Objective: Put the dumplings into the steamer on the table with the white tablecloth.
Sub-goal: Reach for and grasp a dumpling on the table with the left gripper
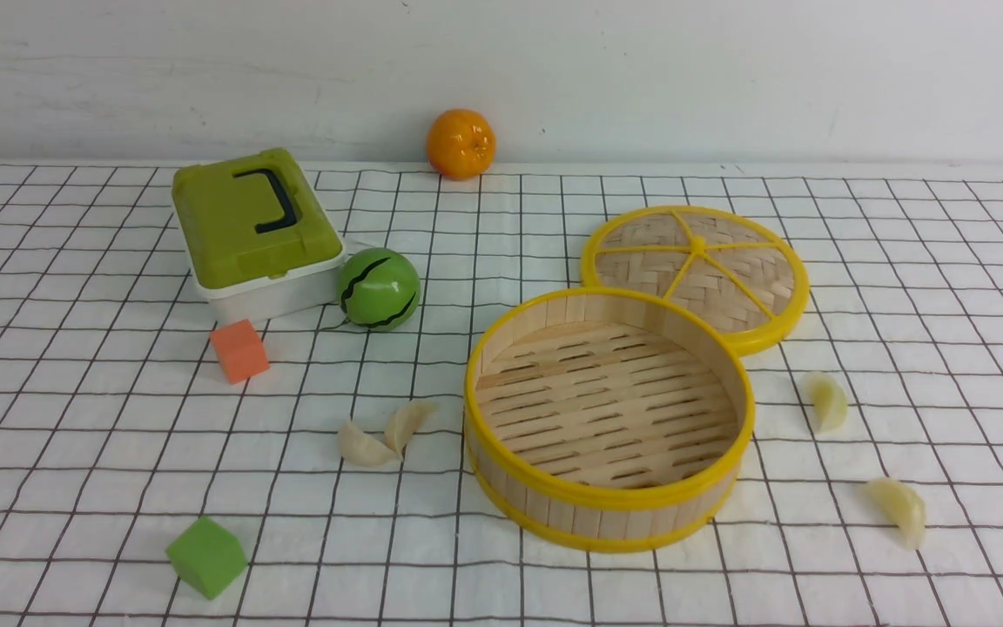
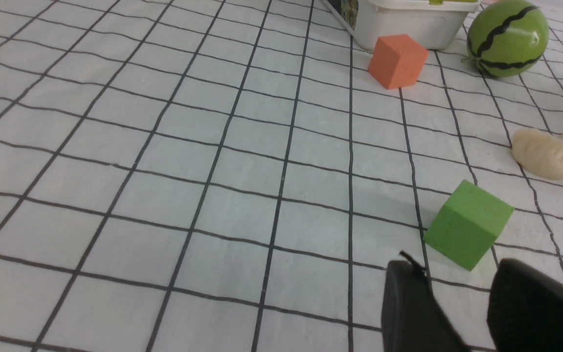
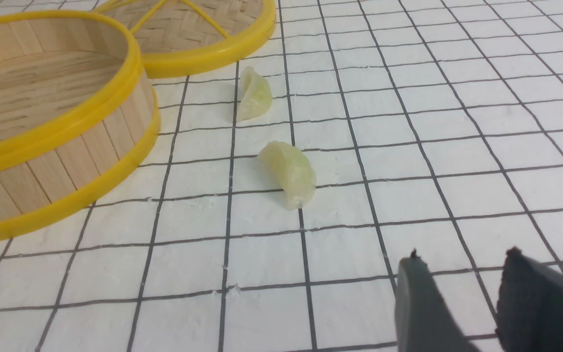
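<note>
Dumplings (image 1: 365,446), all four, lie loose on the white tablecloth (image 1: 75,418) covering the worktop (image 1: 945,261), outside the steamer (image 1: 589,522). Clock calls are from the front view, 12 toward the far wall.

Steamer stands upright, right of centre. Two dumplings are at its 9 o'clock, near its wall but apart from it, touching each other in a V. Third dumpling (image 1: 828,401) is at the steamer's 3 o'clock. Fourth dumpling (image 1: 899,509) is at 4 o'clock, further out and apart from the third. Woven lid (image 1: 695,270) lies flat at the steamer's 1 o'clock, right against the steamer's far rim; I cannot tell whether they touch.

Green-lidded box (image 1: 249,218) is at 10 o'clock from the steamer, well apart. Watermelon ball (image 1: 378,289) is just beside the box at its 4 o'clock. Orange cube (image 1: 239,350) is at the box's 6 o'clock. Orange fruit (image 1: 461,144) is by the wall at 12. Green cube (image 1: 206,556) is at the steamer's 8 o'clock.

My left claw (image 2: 455,293) has its fingers apart with nothing between them. The green cube is just past its tips, the touching pair further on. My right claw (image 3: 462,264) also has its fingers apart and empty over bare cloth. The fourth dumpling is ahead of it, the third beyond that.
</note>
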